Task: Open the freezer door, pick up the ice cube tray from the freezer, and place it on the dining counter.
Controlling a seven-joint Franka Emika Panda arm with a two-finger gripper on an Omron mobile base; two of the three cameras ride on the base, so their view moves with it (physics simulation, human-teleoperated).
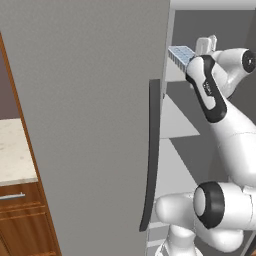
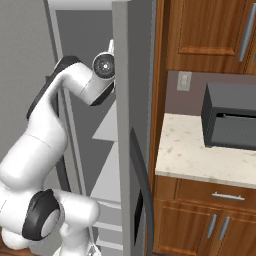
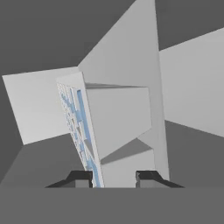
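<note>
Robot arm reaching into an open freezer (image 1: 220,30) for an ice cube tray (image 1: 181,54)

The grey freezer door (image 1: 90,125) stands open. In the hand view, the hand (image 3: 114,178) has its fingers narrowly apart, with the pale blue ice cube tray (image 3: 78,127) running between them, beside the left finger (image 3: 81,178); a grip cannot be confirmed. The tray is up by an upper light grey shelf (image 1: 176,75)

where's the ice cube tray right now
The ice cube tray sits high in the left base view, inside the open freezer, right beside the hand and above the shelves.
</note>
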